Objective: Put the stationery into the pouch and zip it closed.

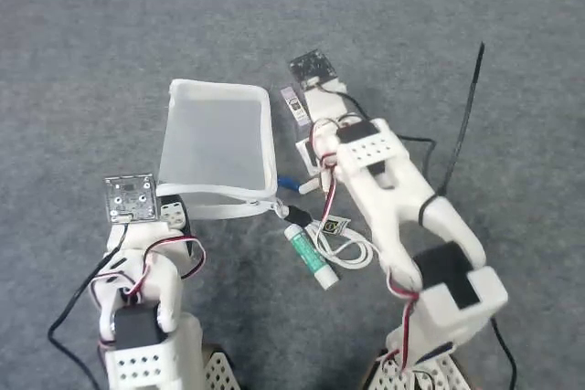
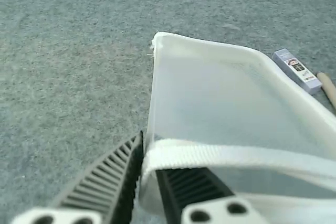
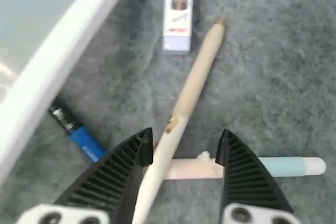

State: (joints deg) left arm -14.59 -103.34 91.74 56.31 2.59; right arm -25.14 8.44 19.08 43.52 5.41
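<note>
1. The see-through white mesh pouch (image 1: 218, 139) lies in the middle of the grey fuzzy table top (image 1: 82, 70). In the high view its mouth is at the 6 o'clock end.
2. The left gripper (image 2: 148, 162) is pinching the pouch's white zip band at the 7 o'clock corner. Its black ridged fingers (image 2: 118, 174) press on the band from both sides.
3. The right gripper (image 3: 185, 139) sits low over the table at 3 o'clock from the pouch. Its fingers are about half open.
4. A long beige pencil (image 3: 198, 74) lies between those fingers, right beside one of them. It may be touching that finger, but the view is too close to be sure.
5. A cream pen with a pale blue cap (image 3: 278, 166) lies across the pencil.
6. A small pale purple box (image 1: 294, 104) lies at 2 o'clock from the pouch. It has a white label with a red patch, and the words are too small to read.
7. A short blue pen with a black end (image 3: 84, 141) lies just beside the pouch's edge.
8. A green and white glue stick (image 1: 309, 253) lies at 5 o'clock from the pouch, near a small paper tag (image 1: 336, 224).
</note>
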